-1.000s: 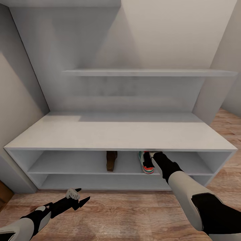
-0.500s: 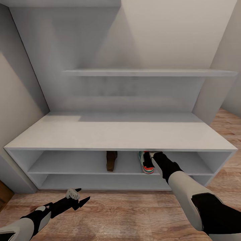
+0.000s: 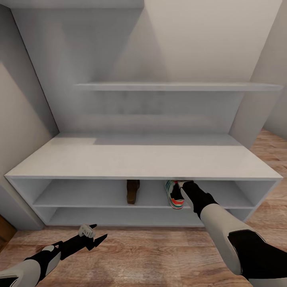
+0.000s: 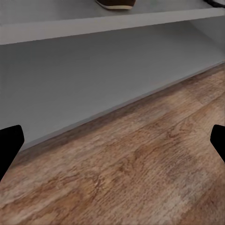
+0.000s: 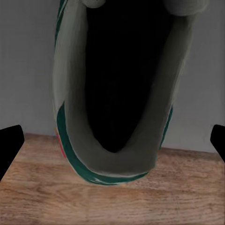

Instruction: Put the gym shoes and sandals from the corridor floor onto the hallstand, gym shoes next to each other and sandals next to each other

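Note:
The hallstand (image 3: 143,159) stands in front of me. On its upper open shelf lies one dark brown sandal (image 3: 133,191), and to its right one gym shoe (image 3: 173,196), heel toward me. My right gripper (image 3: 182,186) reaches into that shelf just above the shoe's heel. In the right wrist view the gym shoe (image 5: 70,140) sits between the gripper's (image 5: 112,140) widely spread fingertips (image 5: 9,145), which do not touch it. My left gripper (image 3: 93,235) hovers open over the corridor floor (image 3: 151,255) in front of the rack's left half. The sandal's sole (image 4: 115,3) shows in the left wrist view.
A floating shelf (image 3: 179,86) hangs on the back panel above the bench top. The lower shelf (image 4: 93,70) is bare near my left gripper (image 4: 112,143). Grey walls close in at left (image 3: 20,119) and right. Floor continues past the rack's right end (image 3: 275,151).
The right gripper's dark finger is still over the gym shoe's heel, and the shoe rests slightly lower on the shelf. The left arm has not moved.

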Motion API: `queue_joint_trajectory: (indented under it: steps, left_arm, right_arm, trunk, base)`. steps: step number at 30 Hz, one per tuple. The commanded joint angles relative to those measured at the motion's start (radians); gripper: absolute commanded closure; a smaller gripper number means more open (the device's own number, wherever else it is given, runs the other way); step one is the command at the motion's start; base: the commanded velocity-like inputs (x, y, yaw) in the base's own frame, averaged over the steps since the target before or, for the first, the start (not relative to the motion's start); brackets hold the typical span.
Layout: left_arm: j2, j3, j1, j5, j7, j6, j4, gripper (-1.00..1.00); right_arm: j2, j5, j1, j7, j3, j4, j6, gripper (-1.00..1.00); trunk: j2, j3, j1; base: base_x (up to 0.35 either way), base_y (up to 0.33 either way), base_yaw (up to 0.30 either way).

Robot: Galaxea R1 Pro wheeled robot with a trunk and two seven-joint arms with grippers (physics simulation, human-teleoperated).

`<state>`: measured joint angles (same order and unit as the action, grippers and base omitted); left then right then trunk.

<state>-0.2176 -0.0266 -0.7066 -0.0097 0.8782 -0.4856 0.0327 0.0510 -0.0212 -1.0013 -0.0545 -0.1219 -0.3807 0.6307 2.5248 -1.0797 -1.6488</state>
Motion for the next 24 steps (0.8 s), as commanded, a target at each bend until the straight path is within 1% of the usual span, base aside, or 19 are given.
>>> queue_joint_trajectory:
  steps: [1,17,24]
  left_arm:
    - [0.0,-0.003,-0.001,-0.001,0.003,-0.002,0.0,-1.0]
    - [0.0,-0.003,-0.001,-0.001,0.004,-0.002,0.0,-1.0]
    - [0.0,-0.003,-0.001,-0.001,0.004,-0.002,0.0,-1.0]
  right_arm:
    - [0.0,-0.002,0.0,-0.002,-0.005,-0.001,0.006,-1.0]
    - [0.0,-0.002,0.0,-0.002,-0.005,-0.001,0.006,-1.0]
    - [0.0,-0.002,0.0,-0.002,-0.005,-0.001,0.006,-1.0]
  trunk:
    - [0.0,-0.001,0.0]
    - [0.0,-0.001,0.0]
    - [0.0,-0.001,0.0]
  base:
    - [0.0,0.0,0.0]
    - [-0.006,0.0,0.0]
    - [-0.184,0.0,0.0]
